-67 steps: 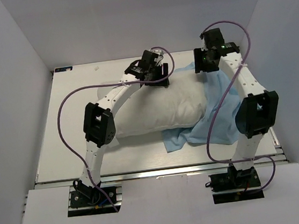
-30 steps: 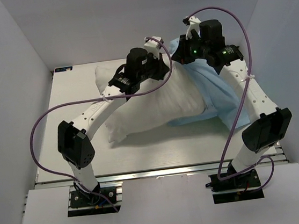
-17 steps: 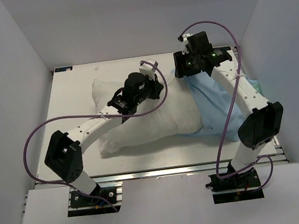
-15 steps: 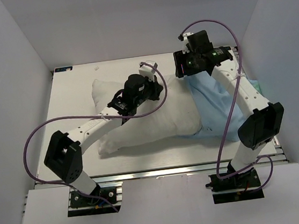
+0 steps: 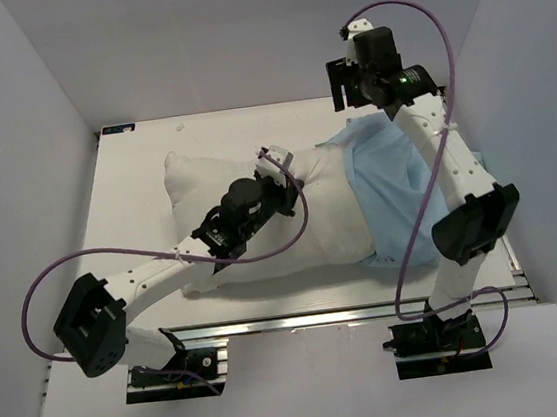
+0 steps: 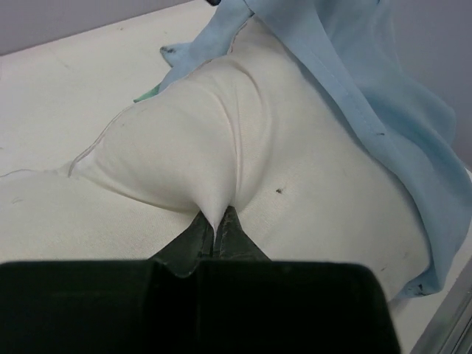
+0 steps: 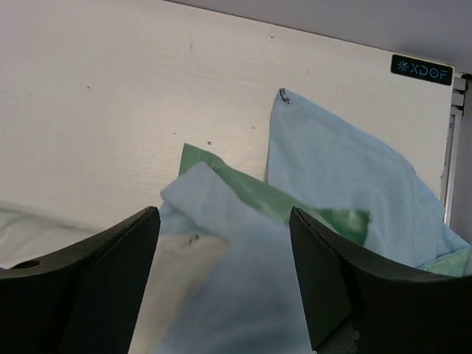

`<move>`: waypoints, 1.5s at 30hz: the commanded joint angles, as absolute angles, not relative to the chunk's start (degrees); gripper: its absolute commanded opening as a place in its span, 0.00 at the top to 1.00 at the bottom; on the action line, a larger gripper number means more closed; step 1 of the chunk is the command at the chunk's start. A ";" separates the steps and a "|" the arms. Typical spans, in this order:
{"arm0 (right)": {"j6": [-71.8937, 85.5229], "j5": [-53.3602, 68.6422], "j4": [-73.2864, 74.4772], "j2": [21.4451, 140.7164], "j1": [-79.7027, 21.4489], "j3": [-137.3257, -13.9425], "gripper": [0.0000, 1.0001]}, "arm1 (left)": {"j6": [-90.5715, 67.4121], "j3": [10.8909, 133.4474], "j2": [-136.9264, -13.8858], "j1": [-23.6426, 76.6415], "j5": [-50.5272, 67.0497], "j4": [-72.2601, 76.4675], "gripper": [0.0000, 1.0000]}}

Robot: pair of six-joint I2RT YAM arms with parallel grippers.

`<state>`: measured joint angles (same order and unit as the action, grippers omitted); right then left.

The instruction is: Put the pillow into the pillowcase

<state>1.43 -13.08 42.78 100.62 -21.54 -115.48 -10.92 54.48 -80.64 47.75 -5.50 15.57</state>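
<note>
Pillow (image 5: 195, 183) lies across the middle of the table (image 5: 125, 186), and the left gripper (image 6: 218, 230) is pinched tight on a fold of its white fabric. Further right, the light blue pillowcase (image 5: 391, 181) drapes over the pillow's right end. Up at the far right, the right gripper (image 7: 224, 214) hangs above it, jaws spread wide, gripping nothing.
</note>
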 commanded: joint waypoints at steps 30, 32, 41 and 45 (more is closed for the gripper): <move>-4.83 19.84 50.65 106.79 -21.88 -122.43 1.00 | 2.98 50.53 -72.86 52.91 -8.35 26.88 1.00; -5.18 23.53 47.48 105.82 -24.25 -121.29 1.00 | 4.74 51.76 -73.65 52.91 -7.56 27.77 1.00; -0.10 28.65 40.35 107.67 -34.89 -123.31 1.00 | 7.38 58.17 -76.72 53.00 -12.46 36.29 1.00; 9.12 29.45 36.92 106.79 -36.30 -122.18 1.00 | 9.05 62.03 -80.67 52.91 -20.20 42.44 1.00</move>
<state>0.73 23.11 43.77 107.63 -34.81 -120.22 7.14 54.94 -79.72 52.62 -16.53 28.45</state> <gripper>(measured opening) 0.014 0.031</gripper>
